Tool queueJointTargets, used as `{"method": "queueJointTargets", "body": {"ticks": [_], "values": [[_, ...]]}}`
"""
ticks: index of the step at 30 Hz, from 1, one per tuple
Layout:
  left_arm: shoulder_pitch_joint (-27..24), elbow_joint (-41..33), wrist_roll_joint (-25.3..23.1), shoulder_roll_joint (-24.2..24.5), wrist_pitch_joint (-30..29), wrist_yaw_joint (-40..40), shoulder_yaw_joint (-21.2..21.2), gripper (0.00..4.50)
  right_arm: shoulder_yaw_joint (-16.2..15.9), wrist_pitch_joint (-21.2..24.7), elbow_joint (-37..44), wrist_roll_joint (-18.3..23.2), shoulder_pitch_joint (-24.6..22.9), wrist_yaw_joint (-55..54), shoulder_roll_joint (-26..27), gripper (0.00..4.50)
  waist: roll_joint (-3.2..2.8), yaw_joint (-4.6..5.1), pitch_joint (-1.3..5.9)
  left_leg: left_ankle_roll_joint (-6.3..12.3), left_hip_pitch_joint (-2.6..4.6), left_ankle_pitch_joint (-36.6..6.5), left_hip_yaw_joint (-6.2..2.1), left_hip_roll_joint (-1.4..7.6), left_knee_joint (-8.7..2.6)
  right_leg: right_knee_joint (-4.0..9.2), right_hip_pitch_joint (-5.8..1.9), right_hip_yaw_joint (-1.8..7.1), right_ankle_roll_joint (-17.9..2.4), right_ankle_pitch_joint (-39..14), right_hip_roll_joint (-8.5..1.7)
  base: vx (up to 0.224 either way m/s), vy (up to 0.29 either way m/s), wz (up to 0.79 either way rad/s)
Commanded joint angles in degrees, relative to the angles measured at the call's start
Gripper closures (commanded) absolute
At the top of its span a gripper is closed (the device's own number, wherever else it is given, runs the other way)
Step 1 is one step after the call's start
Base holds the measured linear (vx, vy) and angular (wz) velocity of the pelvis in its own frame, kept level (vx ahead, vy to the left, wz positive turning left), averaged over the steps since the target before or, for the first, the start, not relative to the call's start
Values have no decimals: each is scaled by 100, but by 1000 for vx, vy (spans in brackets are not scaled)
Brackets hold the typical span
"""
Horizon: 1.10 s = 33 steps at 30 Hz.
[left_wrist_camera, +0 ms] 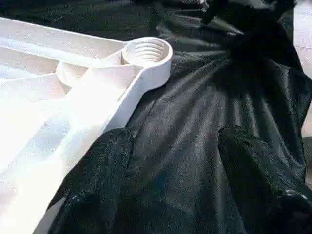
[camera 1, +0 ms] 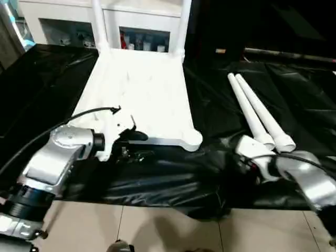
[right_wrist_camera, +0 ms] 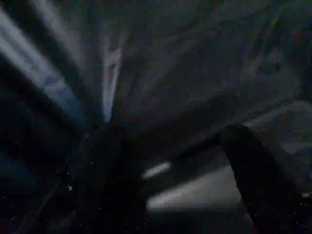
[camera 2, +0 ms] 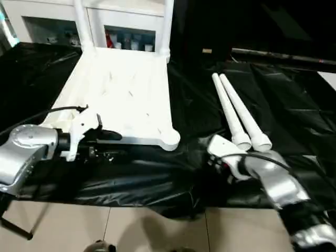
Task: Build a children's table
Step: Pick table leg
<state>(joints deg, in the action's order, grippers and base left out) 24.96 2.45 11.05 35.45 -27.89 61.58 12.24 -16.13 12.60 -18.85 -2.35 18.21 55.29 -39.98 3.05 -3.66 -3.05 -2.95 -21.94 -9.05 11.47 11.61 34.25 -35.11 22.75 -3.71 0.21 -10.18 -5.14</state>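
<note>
Tabletop [camera 1: 142, 94]: white, lies underside up on the black-draped work table [camera 1: 294, 100]. Two legs [camera 1: 184, 26] already stand upright in the far corner sockets. Near right socket [left_wrist_camera: 146, 51]: threaded, empty, seen in the left wrist view.

Loose legs [camera 1: 257, 115]: two, side by side and touching on the drape, to the right of the tabletop and apart from it; wide ends point toward the robot.

Left gripper [camera 1: 137, 146]: at the tabletop's near edge, fingers [left_wrist_camera: 100, 170] apart, one against the rim, nothing held.

Right gripper [camera 2: 214, 161]: just short of the loose legs' near ends, fingers [right_wrist_camera: 253, 170] apart, empty, over dark drape.

Step in hand, as judged: half built; fetching the third leg.

Next move calls for: the right gripper to close on one loose leg without dragging its neighbour, lift it, stand it upright over the empty near socket and turn it into the thread, while the left gripper steadies the tabletop.
</note>
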Motion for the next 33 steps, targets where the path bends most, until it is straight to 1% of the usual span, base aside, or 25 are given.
{"method": "queueJointTargets", "body": {"ticks": [1, 2, 4, 5, 7, 8, 9, 11, 12, 13, 14, 16, 17, 18, 19, 20, 23, 24, 25, 26, 28, 30, 31, 32, 33], "values": [[-15, -181, 4, 46, -54, -8, -39, 122, 66, 140, 45, 54, -112, 166, -139, 64, -57, 31, 318, -192, 177, -2394, -143, 179, -447, 529, -125, 231, -822, -2403, -259, 0, 0, 0], [-15, -216, 24, 66, -77, -10, -68, 122, 223, 172, 123, 195, -85, 168, -152, 64, -38, 48, 323, -186, 162, -2359, -145, 179, -447, 520, -128, 227, -835, -2376, -256, 0, 0, 0], [6, -252, 50, 82, -84, -48, -135, 122, 595, 408, 297, 513, 49, 114, -129, 64, -30, 58, 329, -144, 150, -2286, -145, 174, -439, 515, -144, 229, -859, -2336, -263, 0, 0, 0], [16, -255, 56, 85, -77, -69, -155, 122, 716, 523, 365, 607, 102, 90, -115, 64, -22, 58, 333, -127, 140, -2193, -140, 173, -435, 501, -149, 228, -874, -2280, -260, 0, 0, 0], [54, -242, 78, 41, -41, -153, -224, 122, 1031, 691, 419, 832, 327, -9, -73, 64, -31, 71, 323, -118, 139, -2145, -133, 172, -431, 492, -136, 231, -894, -2253, -255, 0, 0, 0], [69, -235, 91, 6, -33, -205, -259, 122, 1154, 763, 424, 924, 422, -60, -45, 64, -30, 84, 339, -130, 128, -2083, -140, 167, -426, 477, -154, 222, -894, -2250, -261, 0, 0, 0], [90, -220, 100, -50, -34, -291, -301, 122, 1271, 819, 426, 1018, 515, -137, -1, 64, -22, 91, 342, -131, 137, -2013, -126, 166, -416, 477, -142, 226, -911, -2179, -256, 0, 0, 0], [108, -203, 99, -98, -27, -364, -329, 122, 1344, 860, 436, 1075, 571, -211, 40, 64, -28, 92, 336, -117, 149, -1982, -114, 165, -406, 475, -126, 230, -946, -2116, -251, 0, 0, 0], [145, -144, 90, -209, -19, -534, -388, 122, 1411, 913, 358, 1031, 671, -468, 138, 64, -31, 98, 336, -126, 149, -1971, -111, 164, -407, 470, -121, 229, -960, -2098, -245, 0, 0, 0], [222, 18, 20, -464, 66, -967, -507, 122, 1535, 1089, -11, 777, 963, -1293, 408, 64, -40, 117, 349, -183, 145, -1884, -104, 146, -402, 463, -119, 218, -1016, -1997, -231, 0, 0, 0], [222, 18, 20, -464, 66, -967, -507, 122, 1535, 1089, -11, 777, 963, -1293, 408, 64, -43, 119, 355, -207, 146, -1853, -105, 140, -393, 455, -116, 216, -1033, -1962, -230, 0, 0, 0], [291, 200, -42, -723, 259, -1374, -629, 122, 1469, 1515, -703, 214, 1419, -2391, 651, 64, -54, 135, 371, -281, 141, -1771, -104, 123, -393, 441, -131, 208, -1066, -1831, -215, 0, 0, 0], [302, 226, -40, -772, 338, -1407, -649, 122, 1521, 1523, -1099, 261, 1666, -2580, 796, 64, -61, 134, 375, -309, 148, -1771, -103, 125, -382, 433, -123, 211, -1083, -1794, -219, 0, 0, 0], [304, 226, -37, -788, 366, -1410, -655, 122, 1552, 1509, -1267, 311, 1770, -2631, 859, 64, -55, 150, 379, -317, 154, -1797, -96, 115, -375, 434, -116, 210, -1111, -1789, -222, 0, 0, 0], [297, 202, -29, -804, 406, -1398, -656, 121, 1607, 1464, -1543, 385, 1946, -2738, 959, 48, -41, 138, 388, -305, 142, -1823, -98, 122, -372, 436, -142, 211, -1066, -1755, -235, 0, 0, 0], [297, 202, -29, -804, 406, -1398, -656, 121, 1607, 1464, -1543, 385, 1946, -2738, 959, 38, -45, 142, 390, -296, 139, -1798, -97, 122, -370, 421, -142, 214, -1068, -1688, -230, 0, 0, 0], [237, -71, 51, -714, 303, -1217, -634, 121, 1942, 1303, -2756, 670, 2794, -3239, 1276, 26, -49, 144, 415, -250, 110, -1546, -93, 123, -363, 362, -177, 211, -1157, -1296, -231, 0, 0, 0], [195, -185, 85, -663, 246, -1179, -637, 121, 2043, 1279, -3166, 716, 3074, -3366, 1352, 15, -25, 136, 423, -255, 107, -1469, -92, 134, -355, 342, -176, 210, -1196, -1201, -250, 0, 0, 0], [156, -271, 110, -620, 204, -1157, -641, 121, 2098, 1263, -3435, 717, 3255, -3447, 1391, 5, -32, 171, 417, -248, 69, -1416, -98, 115, -353, 314, -193, 201, -1253, -1144, -228, 0, 0, 0], [131, -320, 129, -586, 174, -1142, -642, 121, 2118, 1249, -3583, 696, 3349, -3491, 1404, 5, -45, 153, 410, -239, 93, -1392, -76, 122, -339, 310, -163, 214, -1262, -1064, -225, 0, 0, 0], [7, -564, 222, -403, 26, -1031, -641, 121, 2168, 1201, -4203, 608, 3740, -3641, 1440, 5, -42, 127, 416, -228, 87, -1333, -71, 119, -330, 271, -174, 214, -1312, -920, -227, 0, 0, 0], [-111, -831, 308, -228, -125, -911, -654, 121, 2146, 1229, -4517, 555, 3952, -3722, 1416, 5, -51, 124, 409, -231, 71, -1331, -73, 120, -333, 259, -179, 215, -1357, -881, -236, 0, 0, 0], [-175, -999, 374, -125, -220, -831, -673, 121, 2126, 1319, -4641, 527, 4052, -3728, 1394, 5, -84, 100, 404, -213, 90, -1249, -56, 113, -324, 239, -168, 220, -1375, -693, -209, 0, 0, 0], [-222, -1131, 437, -40, -295, -759, -698, 121, 2108, 1366, -4782, 504, 4154, -3727, 1376, 5, -84, 88, 402, -204, 83, -1205, -53, 116, -327, 236, -176, 218, -1387, -610, -204, 0, 0, 0], [-262, -1283, 519, 62, -406, -680, -739, 121, 2048, 1393, -4919, 429, 4260, -3749, 1344, 5, -97, 86, 367, -213, 75, -1196, -53, 113, -328, 227, -156, 221, -1401, -580, -204, 0, 0, 0]]}}
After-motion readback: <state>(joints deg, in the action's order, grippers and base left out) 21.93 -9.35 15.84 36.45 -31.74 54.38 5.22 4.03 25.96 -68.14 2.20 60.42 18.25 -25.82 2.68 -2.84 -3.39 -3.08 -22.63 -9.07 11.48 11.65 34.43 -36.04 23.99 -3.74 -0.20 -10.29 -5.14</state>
